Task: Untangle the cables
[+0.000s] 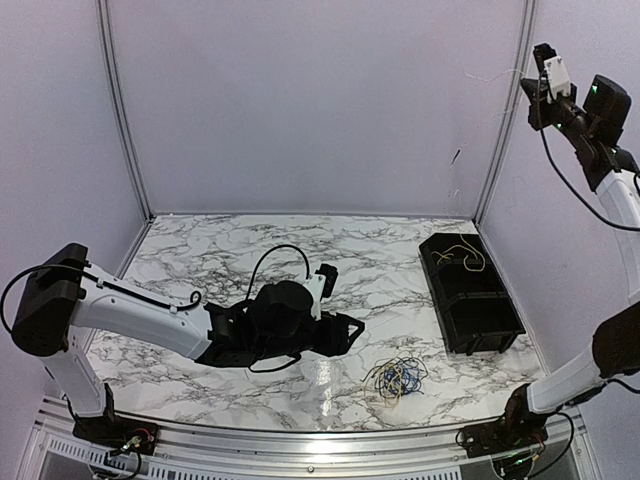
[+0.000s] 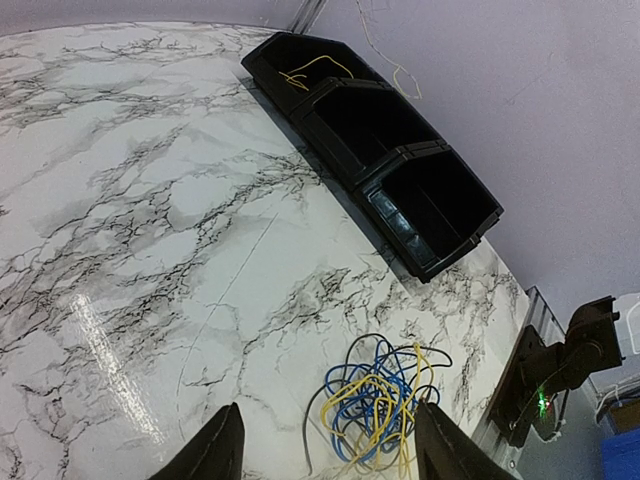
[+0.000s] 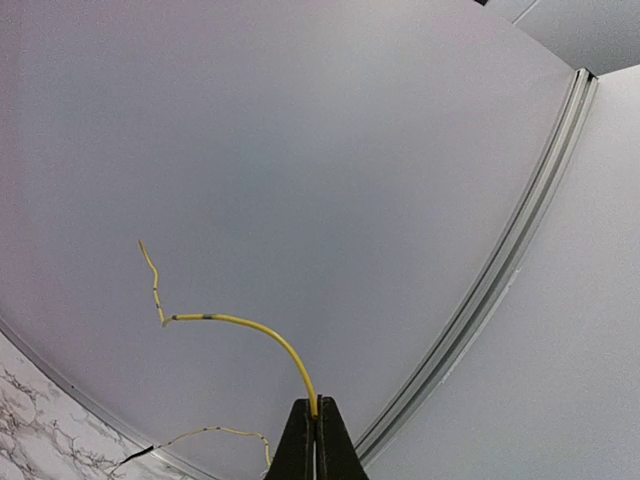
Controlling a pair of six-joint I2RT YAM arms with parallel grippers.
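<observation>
- While the left gripper hangs low over the marble table with its fingers spread and empty, the tangle of yellow, blue and black cables lies just ahead of it.
- The right gripper, raised high, pinches one yellow wire.
- A second yellow wire lies in the far end compartment of the black bin.

Tangled cables: a loose knot of thin yellow, blue and black loops, lying flat on the tabletop near its front edge, well apart from the bin. One yellow strand lies curled in the bin's far compartment. Another yellow cable is pinched in my right pincer; it arches upward and is kinked toward its free end.
</observation>
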